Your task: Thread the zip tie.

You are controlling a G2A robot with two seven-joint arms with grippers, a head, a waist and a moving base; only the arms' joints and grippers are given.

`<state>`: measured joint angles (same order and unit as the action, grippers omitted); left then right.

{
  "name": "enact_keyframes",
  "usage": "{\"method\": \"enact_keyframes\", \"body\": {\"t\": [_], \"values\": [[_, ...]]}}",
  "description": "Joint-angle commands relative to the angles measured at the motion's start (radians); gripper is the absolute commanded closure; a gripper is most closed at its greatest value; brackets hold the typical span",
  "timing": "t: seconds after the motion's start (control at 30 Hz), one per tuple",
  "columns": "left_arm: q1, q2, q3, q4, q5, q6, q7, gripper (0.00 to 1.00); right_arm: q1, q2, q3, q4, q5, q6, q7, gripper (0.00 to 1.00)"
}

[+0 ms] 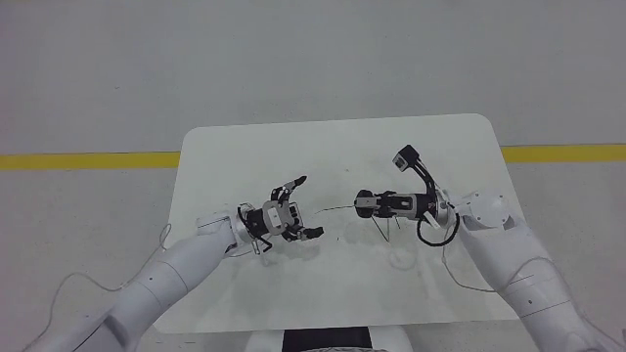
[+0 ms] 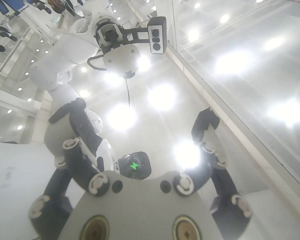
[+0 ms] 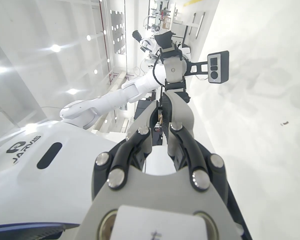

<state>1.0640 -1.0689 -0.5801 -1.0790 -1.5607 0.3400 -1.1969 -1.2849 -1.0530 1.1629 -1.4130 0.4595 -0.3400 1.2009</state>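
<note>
Across the middle of the top view, a white table with rounded corners carries both arms, one coming in from each lower corner of the frame. Left of centre, the left gripper has its dark fingers spread wide with nothing between them. Right of centre, the right gripper is pinched onto one end of the zip tie, a thin dark strip running leftward. Its free end lies near the left gripper's fingertips but apart from them. A yellow stripe crosses the floor behind the table, at mid-height of the frame.

From the left wrist view, the left gripper stands wide apart and holds nothing. Facing it farther off is the right gripper, and the zip tie sticks straight out of its tip toward the camera, ending short of the spread fingers.

From the right wrist view, the right gripper has its fingers pressed together. The strip itself is too thin to make out there. Beyond it the left gripper faces back, fingers spread. A small dark speck lies on the table beside the gripper.
</note>
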Motion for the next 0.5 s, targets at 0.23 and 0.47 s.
{"method": "enact_keyframes", "body": {"t": [0.23,0.47], "values": [[-0.004,0.012,-0.024,-0.089,0.23,-0.195,0.118,0.0,-0.009,-0.002,0.003,0.001,0.085,0.067,-0.017,1.0],[0.027,0.028,-0.06,-0.163,0.386,-0.344,0.18,0.0,0.007,-0.004,0.011,0.062,0.204,0.157,0.04,1.0]]}}
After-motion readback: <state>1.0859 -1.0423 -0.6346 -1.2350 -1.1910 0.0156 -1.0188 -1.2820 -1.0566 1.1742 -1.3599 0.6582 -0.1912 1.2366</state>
